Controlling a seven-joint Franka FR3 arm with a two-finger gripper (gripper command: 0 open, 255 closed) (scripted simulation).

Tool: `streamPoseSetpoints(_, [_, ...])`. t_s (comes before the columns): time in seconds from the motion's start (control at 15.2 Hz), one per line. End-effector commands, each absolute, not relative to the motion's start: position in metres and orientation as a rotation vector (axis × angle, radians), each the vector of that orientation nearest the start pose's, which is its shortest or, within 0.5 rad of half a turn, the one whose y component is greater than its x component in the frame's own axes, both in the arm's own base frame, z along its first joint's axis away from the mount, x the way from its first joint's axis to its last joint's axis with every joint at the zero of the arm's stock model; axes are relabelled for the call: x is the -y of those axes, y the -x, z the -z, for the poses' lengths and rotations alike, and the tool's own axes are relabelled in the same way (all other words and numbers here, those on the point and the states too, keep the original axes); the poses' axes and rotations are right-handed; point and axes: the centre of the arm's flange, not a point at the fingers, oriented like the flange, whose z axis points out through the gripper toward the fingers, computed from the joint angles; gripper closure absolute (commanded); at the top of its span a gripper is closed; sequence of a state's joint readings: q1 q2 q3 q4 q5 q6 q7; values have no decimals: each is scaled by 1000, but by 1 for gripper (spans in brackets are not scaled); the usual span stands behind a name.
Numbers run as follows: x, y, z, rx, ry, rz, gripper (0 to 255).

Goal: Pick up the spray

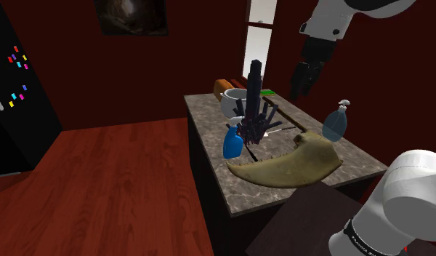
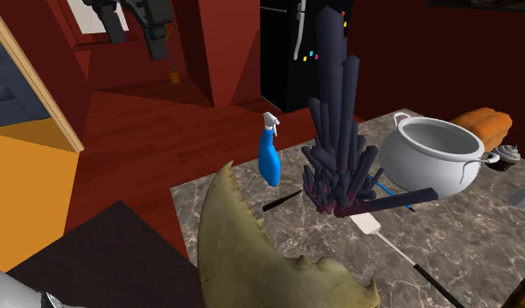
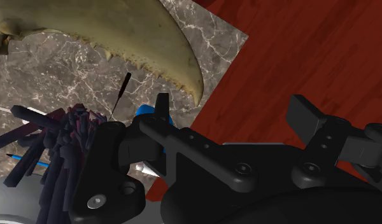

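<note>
Claw (image 2: 252, 254), blue spray (image 2: 269, 162), marbled counter (image 2: 479, 236), floorboards (image 2: 156, 131)

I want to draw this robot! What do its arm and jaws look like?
The arm is smooth and white, made of rounded tube-like pieces with dark joints between them. One black ring low on it carries tiny white lettering, too small to read. The jaws are all black: two blocky fingers on a chunky body with small round screws.

Blue spray bottle (image 1: 232, 145), standing upright
</note>
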State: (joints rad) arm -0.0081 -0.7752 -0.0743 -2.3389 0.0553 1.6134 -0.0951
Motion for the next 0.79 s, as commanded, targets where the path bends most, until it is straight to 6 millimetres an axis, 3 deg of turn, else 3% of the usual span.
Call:
streamPoseSetpoints(0.0, [27,-314,-599,48,3037,86,0])
streamPoseSetpoints(0.73, [102,-365,-481,596,2909,271,0])
